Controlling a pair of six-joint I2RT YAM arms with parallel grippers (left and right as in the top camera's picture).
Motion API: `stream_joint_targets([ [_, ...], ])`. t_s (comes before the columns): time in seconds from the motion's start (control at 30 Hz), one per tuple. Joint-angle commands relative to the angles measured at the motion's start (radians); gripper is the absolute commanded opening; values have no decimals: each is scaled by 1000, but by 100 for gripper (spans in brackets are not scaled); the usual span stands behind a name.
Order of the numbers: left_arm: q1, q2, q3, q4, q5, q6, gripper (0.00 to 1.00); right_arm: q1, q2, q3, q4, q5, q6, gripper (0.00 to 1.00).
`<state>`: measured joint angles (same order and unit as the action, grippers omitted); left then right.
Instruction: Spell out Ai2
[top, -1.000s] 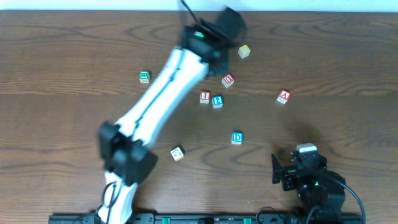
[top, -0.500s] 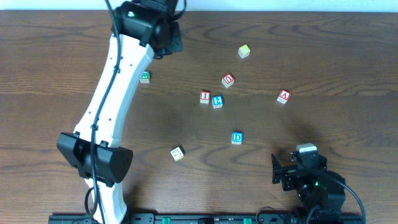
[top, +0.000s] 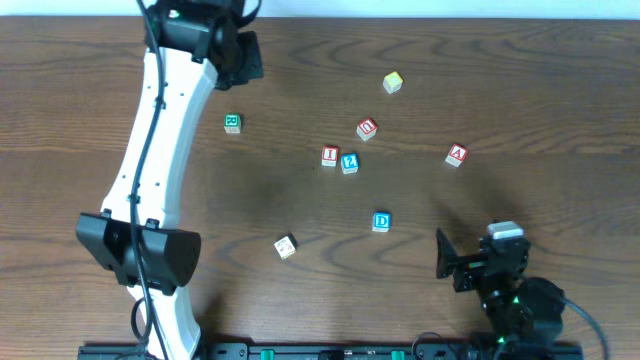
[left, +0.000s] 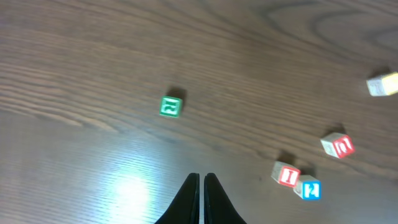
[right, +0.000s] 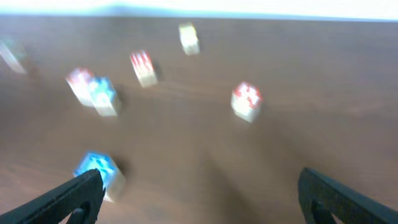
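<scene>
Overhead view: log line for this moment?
I cube beside 2 cube | A cube apart | left gripper shut, empty | right gripper open

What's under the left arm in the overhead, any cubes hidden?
The green cube sits uncovered just beside the left arm. The table directly beneath the arm is covered, so a cube there cannot be ruled out.

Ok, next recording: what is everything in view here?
A cube: one, red letter, right side.
I cube: one, red letter, centre.
2 cube: one, blue, beside the I cube.
red-marked cube: one, just beyond that pair.
D cube: one, blue, nearer the robot.
green cube: one, left of centre.
yellow cube: one, far side.
pale cube: one, dark marking, near side.
table: one, brown wood.
left tool: one, black, shut, far left.
right tool: one, black, open, near right.
</scene>
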<state>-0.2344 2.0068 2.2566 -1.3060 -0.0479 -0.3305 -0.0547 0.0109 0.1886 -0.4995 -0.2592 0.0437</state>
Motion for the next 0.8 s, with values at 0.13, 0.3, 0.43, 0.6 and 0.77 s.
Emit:
stream_joint_targets([
  [0.13,99,11,4,-11,49,41,6,11,-5,-1,412,-191,664,99],
  [0.3,127,11,4,-2,68,43,6,10,-5,-1,732,-25,794,99],
  [0.43,129,11,4,3,68,42,10,9,11,6,734,192,801,99],
  [0.6,130,12,4,4,66,62,64,9,186,44,720,201,800,99],
  [0.77,151,14,4,-27,67,114,90,7,565,219,677,73,677,99],
])
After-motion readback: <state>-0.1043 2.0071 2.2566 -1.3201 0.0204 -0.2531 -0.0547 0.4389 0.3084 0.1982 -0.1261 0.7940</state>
